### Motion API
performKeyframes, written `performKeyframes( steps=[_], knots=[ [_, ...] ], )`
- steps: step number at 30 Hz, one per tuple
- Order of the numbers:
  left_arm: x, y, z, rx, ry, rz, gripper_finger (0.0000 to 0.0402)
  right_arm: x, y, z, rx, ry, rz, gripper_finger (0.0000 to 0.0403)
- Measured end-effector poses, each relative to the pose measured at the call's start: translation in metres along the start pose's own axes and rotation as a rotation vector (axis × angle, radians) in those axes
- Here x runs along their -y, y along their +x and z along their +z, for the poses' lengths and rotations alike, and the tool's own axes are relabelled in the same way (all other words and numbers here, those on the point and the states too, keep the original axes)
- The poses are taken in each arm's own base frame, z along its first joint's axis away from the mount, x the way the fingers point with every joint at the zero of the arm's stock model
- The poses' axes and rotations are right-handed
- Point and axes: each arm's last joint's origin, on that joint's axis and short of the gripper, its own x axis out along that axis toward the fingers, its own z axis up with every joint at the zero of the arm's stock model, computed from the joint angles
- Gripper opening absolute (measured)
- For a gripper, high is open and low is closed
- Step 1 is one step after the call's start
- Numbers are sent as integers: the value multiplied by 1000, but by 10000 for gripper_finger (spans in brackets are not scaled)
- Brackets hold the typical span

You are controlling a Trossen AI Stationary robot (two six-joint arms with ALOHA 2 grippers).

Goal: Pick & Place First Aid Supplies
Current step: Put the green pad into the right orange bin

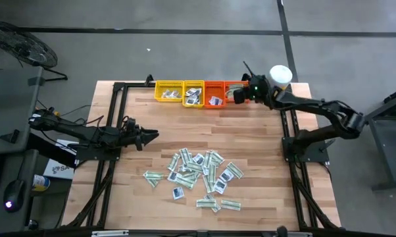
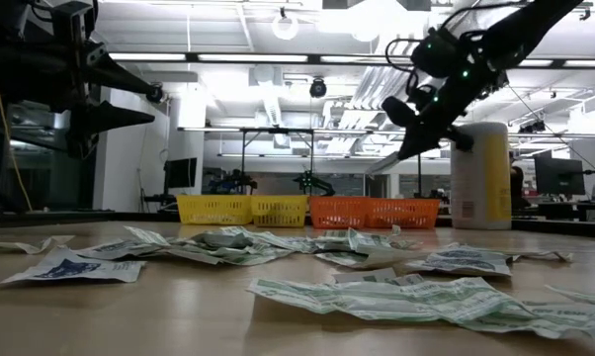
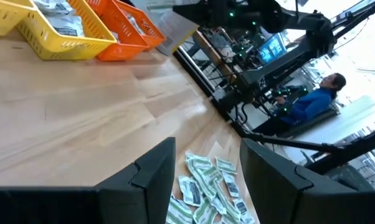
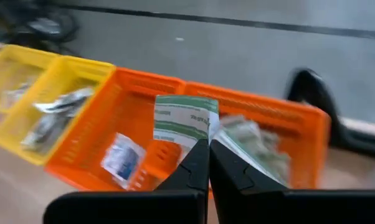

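Four little trays stood in a row at the far edge of my wooden table (image 1: 250, 141): two yellow trays (image 1: 179, 91) and two orange trays (image 1: 225, 93). In my right wrist view, one yellow tray (image 4: 53, 109) had crumpled packets in it, the nearer orange tray (image 4: 122, 146) had a small white square with a blue middle (image 4: 119, 158), and the other orange tray (image 4: 281, 143) had a heap of green-and-white strips (image 4: 250, 146). A tall white canister (image 2: 480, 176) stood just beside the orange trays. The high view showed the big pile of packets (image 1: 201, 174) spread in the middle of the table, well apart from the trays. The low view showed that both my arms were up in the air above the table, which the high view could not tell me. My left wrist view showed a person in blue (image 3: 309, 102) sitting in the room past the table. My right gripper (image 4: 208, 146) hung over the orange trays with its jaws pinched tight on one white-and-green strip (image 4: 185, 118), which stuck up from the tips. My left gripper (image 1: 152, 135) waited over bare wood at the left of the table, jaws apart and holding nothing.
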Motion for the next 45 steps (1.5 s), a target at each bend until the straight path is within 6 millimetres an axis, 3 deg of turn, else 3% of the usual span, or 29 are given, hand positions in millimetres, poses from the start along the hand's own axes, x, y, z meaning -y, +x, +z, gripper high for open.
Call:
performKeyframes(
  steps=[9,18,28,35,45],
  knots=[
    [0,0,0,4,-21,4,179,11,35,-7,-43,53,-16,0],
    [0,0,0,8,-33,7,179,12,44,-12,-47,45,-37,6],
    [0,0,0,8,-34,6,179,12,44,-11,-45,97,-43,93],
    [0,0,0,8,-33,6,179,4,33,-6,-71,120,118,140],
    [-2,0,-1,-12,-21,18,179,-26,11,-15,-291,78,558,131]
  ],
)
